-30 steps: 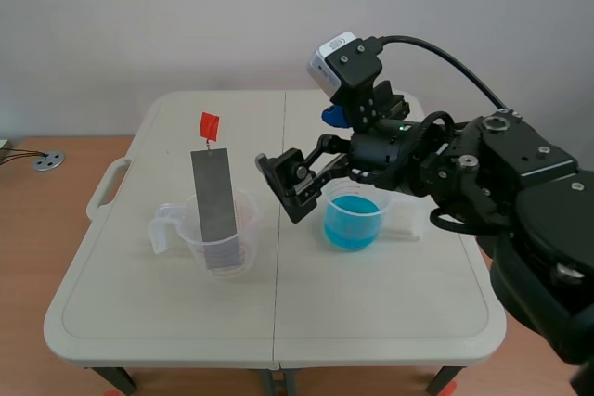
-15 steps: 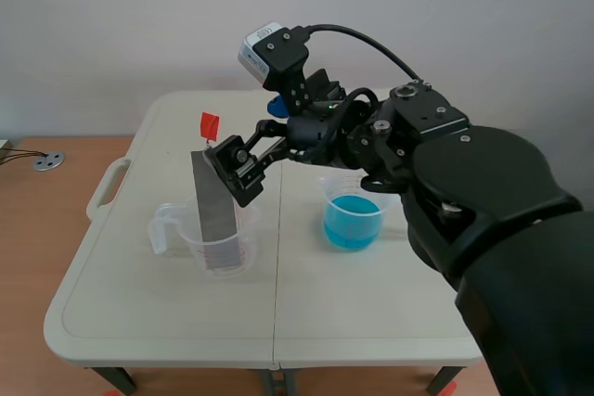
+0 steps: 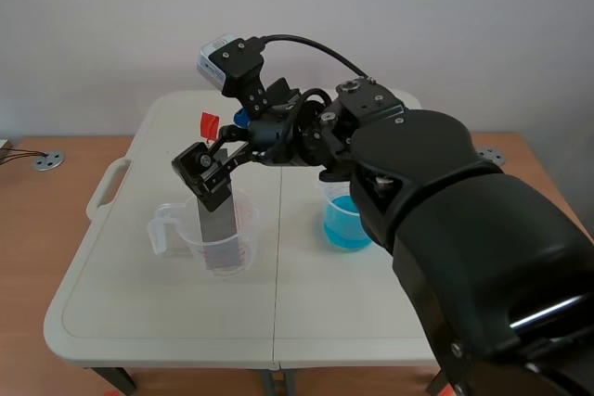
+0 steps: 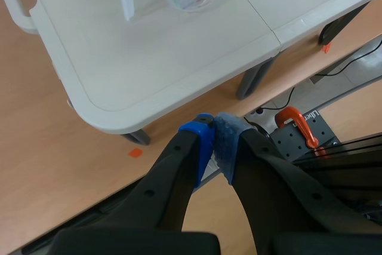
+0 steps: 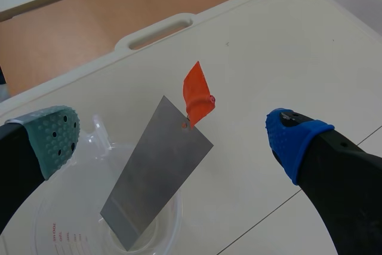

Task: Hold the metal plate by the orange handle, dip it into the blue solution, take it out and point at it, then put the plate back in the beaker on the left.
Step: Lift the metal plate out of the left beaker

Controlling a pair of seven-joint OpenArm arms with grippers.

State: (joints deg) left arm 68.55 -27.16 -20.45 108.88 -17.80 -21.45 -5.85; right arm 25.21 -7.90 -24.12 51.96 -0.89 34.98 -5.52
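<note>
Right claw (image 5: 173, 138) spread, orange handle (image 5: 197, 97) ahead

The handle (image 5: 197, 95) is showing orange, the metal plate (image 5: 156, 171) grey, the solution (image 3: 342, 225) blue, the counter (image 3: 371, 308) cream-white.

A pale folding table (image 3: 139, 303), seamed down its middle and with a carrying handle (image 3: 105, 190) on one edge, stands on a wooden desk top before a plain wall (image 3: 111, 25). A small round metal disc (image 3: 46, 162) is set in the desk top beside it (possibly a socket), with thin cables (image 3: 17, 157) close by. Near a grey table leg (image 4: 253, 79), an orange clamp (image 4: 292, 120) sits on a black perforated board (image 4: 283, 147).
</note>
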